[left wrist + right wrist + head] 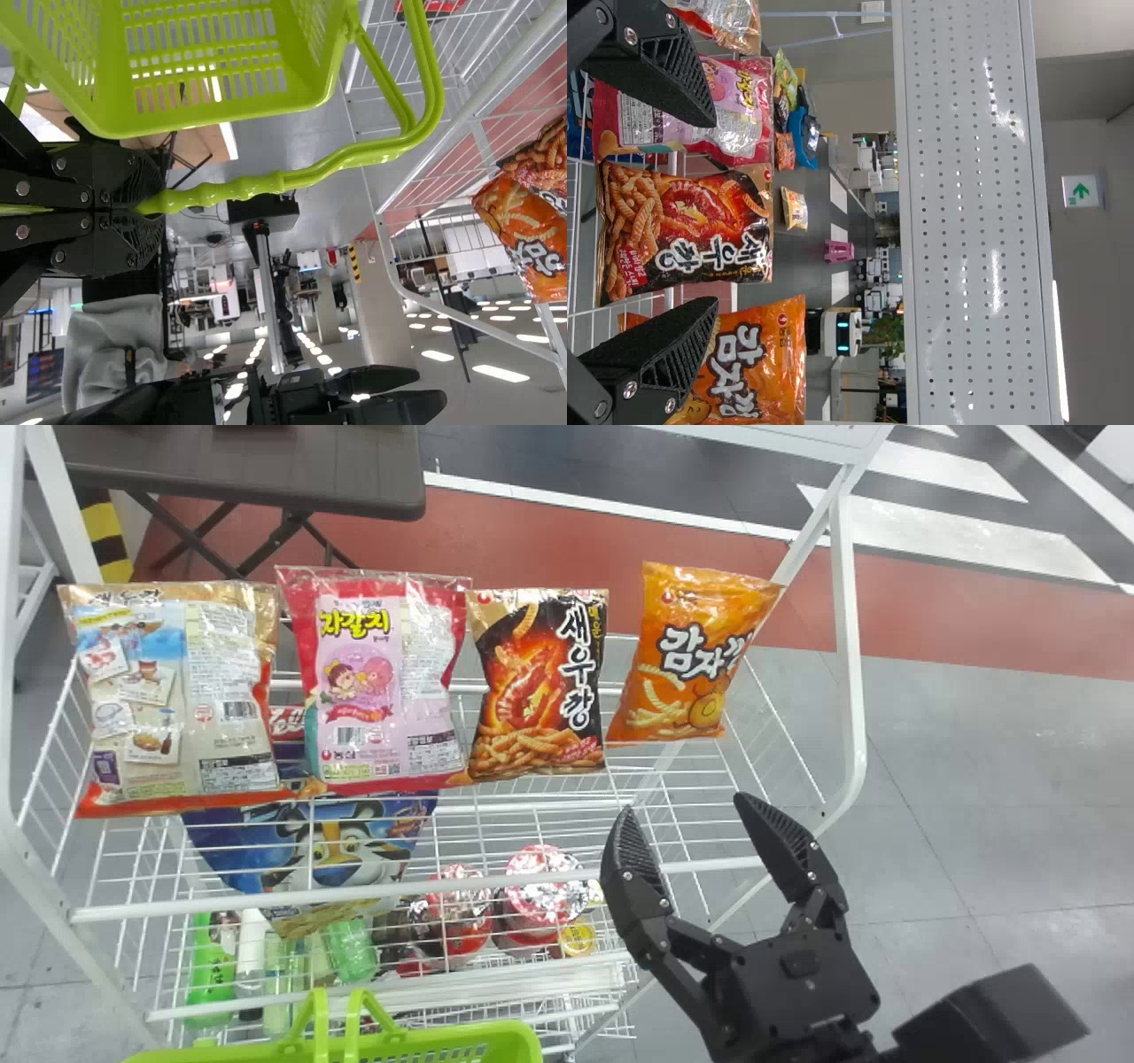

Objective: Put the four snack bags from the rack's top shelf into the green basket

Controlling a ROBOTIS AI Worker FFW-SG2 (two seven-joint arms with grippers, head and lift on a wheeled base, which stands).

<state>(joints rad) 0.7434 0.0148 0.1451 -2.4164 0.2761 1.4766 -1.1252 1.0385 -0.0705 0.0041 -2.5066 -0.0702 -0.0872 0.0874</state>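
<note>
The rack [849, 646], beyond the basket [496, 1036], bears the tan bag [177, 700], pink bag [381, 682], black bag [539, 691] and orange bag [680, 655] on its top shelf. The left gripper [151, 208] grasps the basket's handle [266, 185]; the right gripper [684, 804], released, hangs before the bags.

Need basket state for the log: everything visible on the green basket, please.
The green basket is bright lime, plastic by its look, with a smooth rim and slotted walls. Its two handles are raised; the held one has a wavy grip section, with the left gripper closed on it. In the head view it sits at the bottom edge, on the near side of the rack. I can't tell what supports it underneath, if anything.
</note>
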